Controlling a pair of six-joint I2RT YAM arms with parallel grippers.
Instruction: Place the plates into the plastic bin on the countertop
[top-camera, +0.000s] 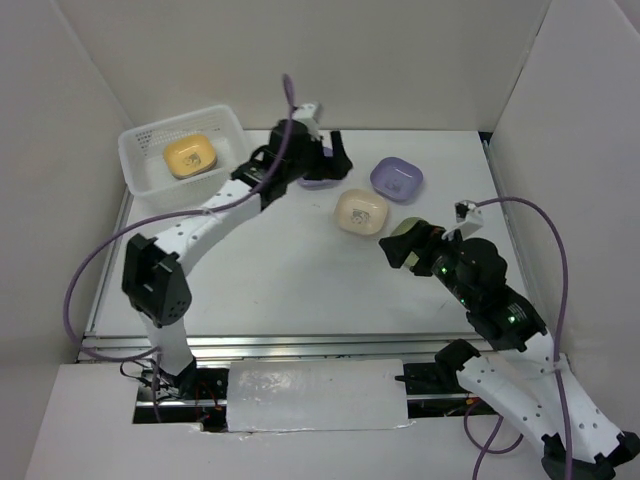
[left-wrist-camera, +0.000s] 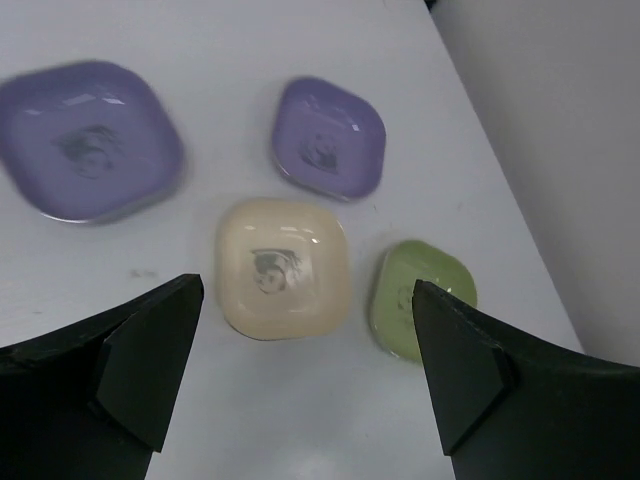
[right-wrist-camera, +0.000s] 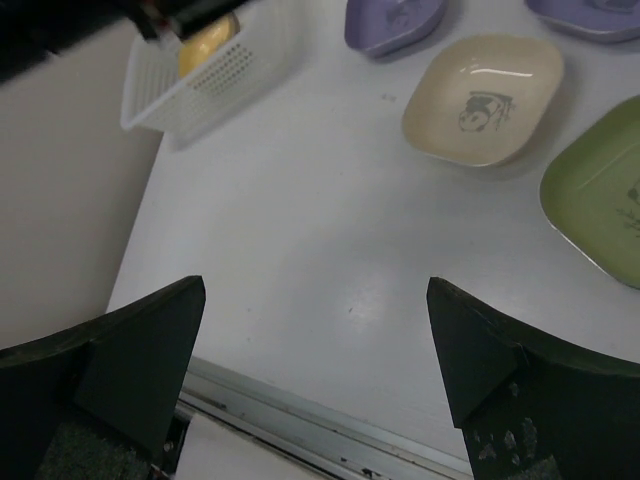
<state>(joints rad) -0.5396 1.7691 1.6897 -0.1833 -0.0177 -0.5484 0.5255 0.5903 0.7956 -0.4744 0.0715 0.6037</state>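
One plate is in! The yellow plate (top-camera: 190, 155) lies flat on the floor of the plastic bin (top-camera: 143, 175), which sits at the far left corner of the surface (top-camera: 280, 280), and nothing else is in there with it. Four plates are out on the open surface. The left tool (left-wrist-camera: 305, 370) hangs just right of the bin, fingers spread wide and carrying nothing, with the first purple plate (left-wrist-camera: 90, 140) directly beneath it. Off to the right sits the second purple plate (top-camera: 397, 178), and the cream plate (top-camera: 361, 211) lies just nearer than that one. Over on the right side, the right tool (right-wrist-camera: 315, 370) is also gaping wide and empty, hovering high by the green plate (left-wrist-camera: 422, 298), which lies near the cream one and apart from it. All four loose plates rest face up.
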